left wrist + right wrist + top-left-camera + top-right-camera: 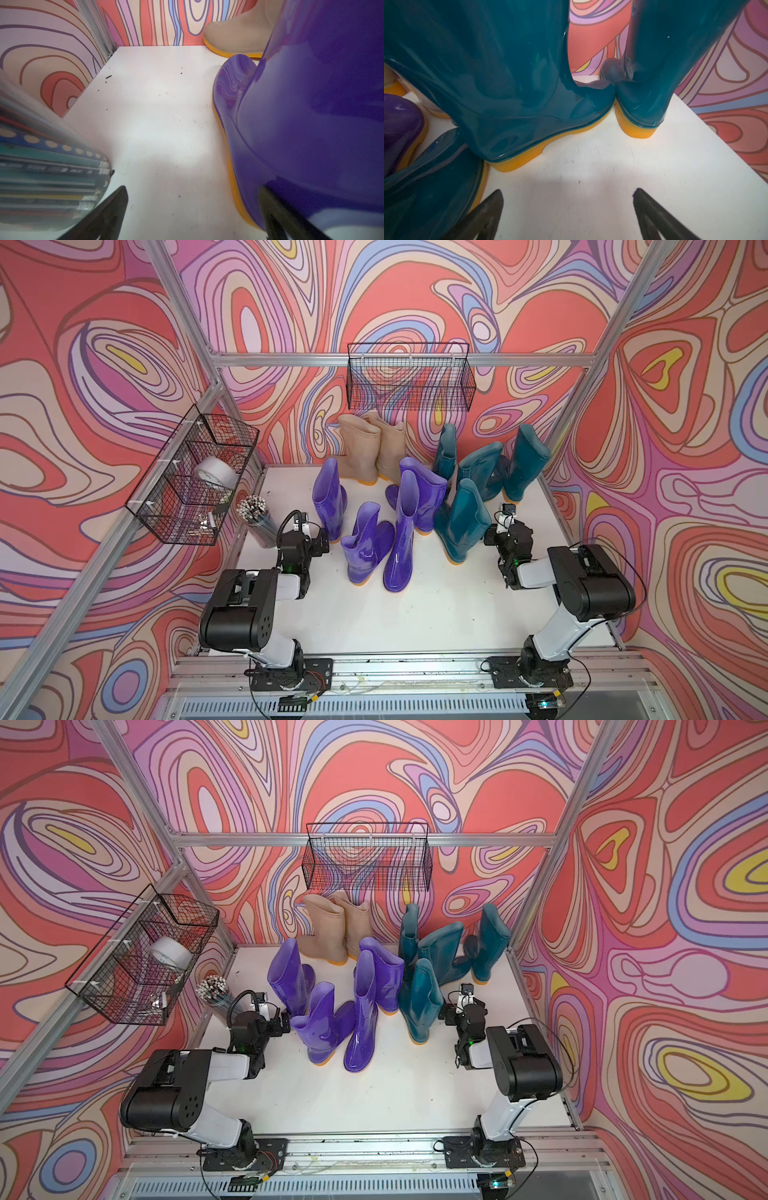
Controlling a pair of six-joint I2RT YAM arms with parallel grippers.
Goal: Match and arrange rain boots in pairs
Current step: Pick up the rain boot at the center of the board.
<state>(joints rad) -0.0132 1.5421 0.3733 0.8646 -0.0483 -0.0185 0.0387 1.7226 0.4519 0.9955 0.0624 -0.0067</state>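
Rain boots [405,539] grouped by colour on white surface [415,614] between two arms.
Beige pair [365,448] at back, purple four [328,497] centre-left, teal four [461,514] right. Left end effector [192,193] and right end effector [568,191] low beside them, spread wide, gripping nothing.

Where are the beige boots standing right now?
In a top view the beige boots stand at the back, under the wire basket, left of the teal boots.
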